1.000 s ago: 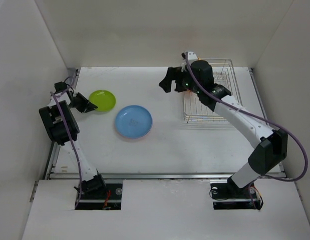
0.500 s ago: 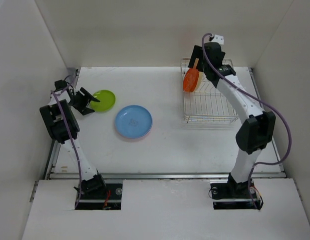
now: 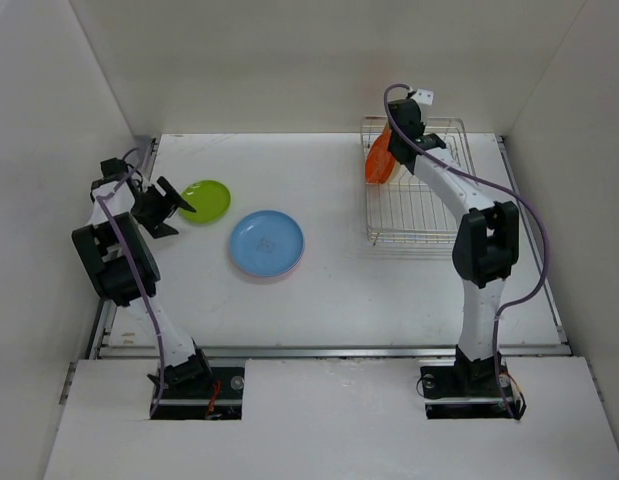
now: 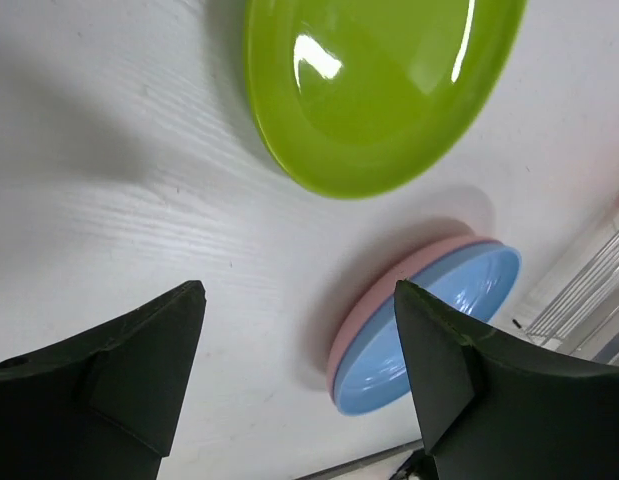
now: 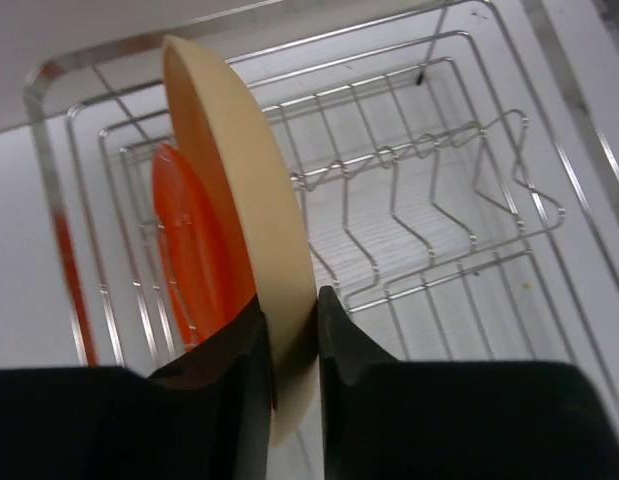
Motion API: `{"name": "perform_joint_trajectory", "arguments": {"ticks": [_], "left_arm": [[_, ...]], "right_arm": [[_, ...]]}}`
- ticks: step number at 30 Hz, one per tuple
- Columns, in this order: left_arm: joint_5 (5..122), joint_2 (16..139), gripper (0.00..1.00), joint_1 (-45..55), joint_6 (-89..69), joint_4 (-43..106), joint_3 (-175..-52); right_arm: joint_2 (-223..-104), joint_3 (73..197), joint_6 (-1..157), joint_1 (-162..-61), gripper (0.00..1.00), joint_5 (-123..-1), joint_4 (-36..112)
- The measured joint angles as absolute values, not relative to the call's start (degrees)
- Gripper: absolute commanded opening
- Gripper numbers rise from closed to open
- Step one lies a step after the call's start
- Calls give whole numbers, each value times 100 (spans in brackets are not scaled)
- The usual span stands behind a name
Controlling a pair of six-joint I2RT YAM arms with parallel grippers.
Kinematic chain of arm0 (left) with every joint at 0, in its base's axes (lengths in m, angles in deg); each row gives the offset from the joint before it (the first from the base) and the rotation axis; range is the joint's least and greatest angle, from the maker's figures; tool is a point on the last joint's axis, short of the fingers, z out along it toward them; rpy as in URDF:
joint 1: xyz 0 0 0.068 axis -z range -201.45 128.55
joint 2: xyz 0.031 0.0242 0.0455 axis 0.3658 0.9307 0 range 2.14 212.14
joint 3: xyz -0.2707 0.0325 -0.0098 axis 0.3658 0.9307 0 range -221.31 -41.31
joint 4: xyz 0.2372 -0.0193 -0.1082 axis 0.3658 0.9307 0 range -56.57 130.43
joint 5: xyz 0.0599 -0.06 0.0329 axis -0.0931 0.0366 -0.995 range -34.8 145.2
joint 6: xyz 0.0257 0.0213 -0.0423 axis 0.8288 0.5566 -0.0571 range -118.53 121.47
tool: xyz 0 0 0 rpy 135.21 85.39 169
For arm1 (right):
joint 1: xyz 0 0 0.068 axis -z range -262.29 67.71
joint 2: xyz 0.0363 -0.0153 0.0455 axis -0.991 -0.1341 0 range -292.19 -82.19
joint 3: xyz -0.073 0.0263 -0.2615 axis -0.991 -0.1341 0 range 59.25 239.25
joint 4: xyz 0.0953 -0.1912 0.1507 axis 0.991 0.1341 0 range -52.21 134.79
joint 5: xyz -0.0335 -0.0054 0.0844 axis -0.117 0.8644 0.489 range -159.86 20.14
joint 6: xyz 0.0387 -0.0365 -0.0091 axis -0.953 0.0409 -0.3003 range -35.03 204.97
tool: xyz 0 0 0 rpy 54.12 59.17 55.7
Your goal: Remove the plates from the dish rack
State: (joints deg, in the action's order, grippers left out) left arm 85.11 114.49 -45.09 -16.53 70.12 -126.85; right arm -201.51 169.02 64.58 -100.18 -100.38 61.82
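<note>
The white desk (image 3: 339,290) carries the silver wire dish rack (image 3: 414,240). Well to the left of the dish rack, the blue plate (image 3: 266,243) lies flat on the desk, stacked on the pink plate (image 4: 374,300), whose rim shows under it. The cream-yellow plate (image 5: 244,190) stands on edge at the dish rack's far left end. The lime green plate (image 3: 206,200) lies flat farther left of the rack than the blue one. The orange plate (image 5: 189,250) leans on edge inside the rack, just beside the cream-yellow plate. The right hand (image 5: 289,300) pinches the cream-yellow plate's rim, one finger on each face. The left hand (image 4: 299,300) hangs near the lime green plate, fingers spread wide with nothing between them.
</note>
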Motion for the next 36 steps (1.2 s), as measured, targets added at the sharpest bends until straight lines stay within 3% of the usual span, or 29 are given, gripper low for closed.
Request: {"name": "perform_joint_trajectory", "arguments": {"ticks": [3,14,28,32,36], "left_arm": [[8487,10964,74,-4509,-1448,7084,-12514],[8056,9390,74,-4348,-777,7187,-12070],[8063,9213,74,-4267,-443,7506,-12046],[8063,9017,74,-4267,-340,7628,-12046],[8059,8789,74,-4267,-263,7744,-12046]], "right_arm": [[-20160,16902,6760,-9990,0,-10368,6309],[-19714,16913,7385,-10165,0,-11509,6440],[-18567,17130,8587,-10963,0,-13431,5856],[-18108,16832,8703,-11815,0,-12884,5673],[-18204,16797,8520,-12547,0,-10849,5662]]}}
